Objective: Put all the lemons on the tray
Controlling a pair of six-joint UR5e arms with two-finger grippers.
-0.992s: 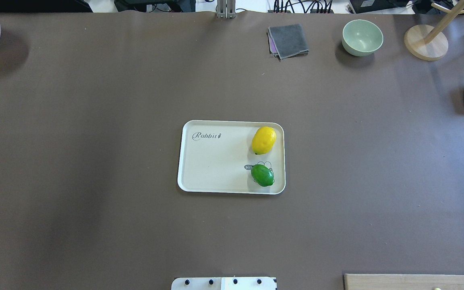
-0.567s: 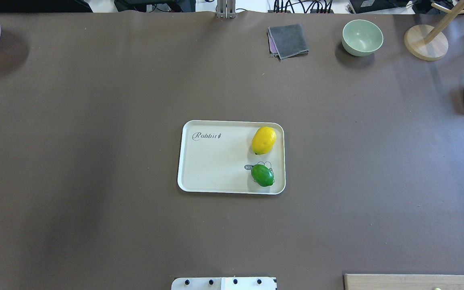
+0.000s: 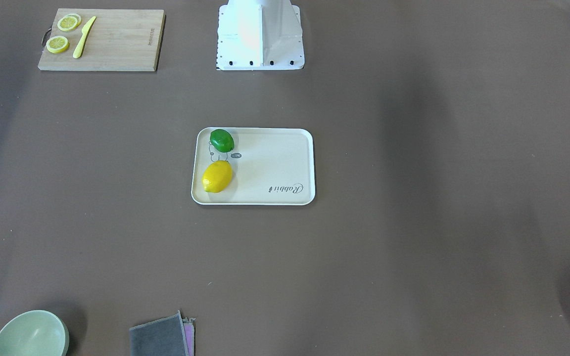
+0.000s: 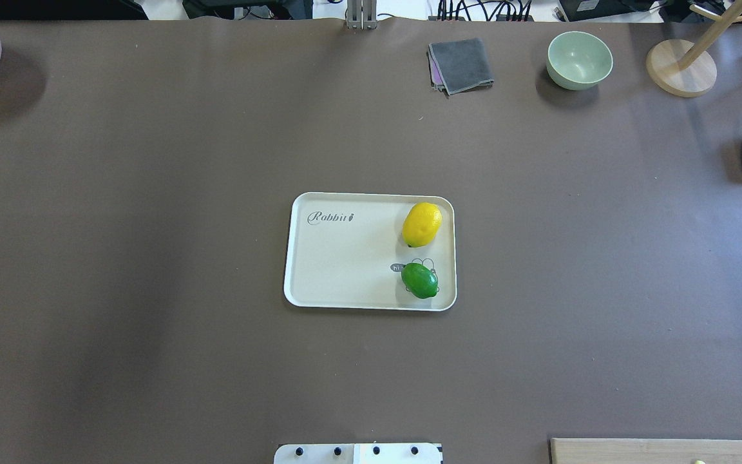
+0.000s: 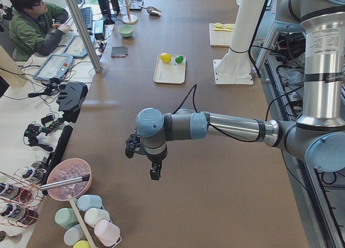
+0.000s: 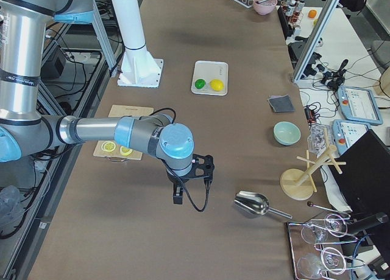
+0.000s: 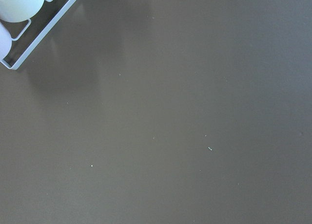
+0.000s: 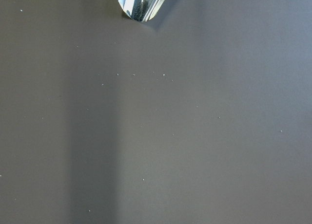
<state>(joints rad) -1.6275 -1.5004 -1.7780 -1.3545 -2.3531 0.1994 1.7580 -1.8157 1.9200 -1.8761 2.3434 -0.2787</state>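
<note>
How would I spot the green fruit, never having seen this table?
Look mid-table for the cream tray. Two oval fruits lie along one short side. The green lemon is the smaller, glossy one, partly covering a grey drawing, unlike the yellow lemon.

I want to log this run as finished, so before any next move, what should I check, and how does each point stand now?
1. Yellow lemon inside the tray rim: ok.
2. Green lemon inside the tray rim, on the animal drawing: ok.
3. No whole lemon shows off the tray; only lemon slices on the cutting board: ok.
4. Left gripper away from the tray, near the table's end: ok.
5. Right gripper away from the tray, beside the metal scoop: ok.
6. Fingers of both grippers open and empty: cannot tell from the side views.
</note>
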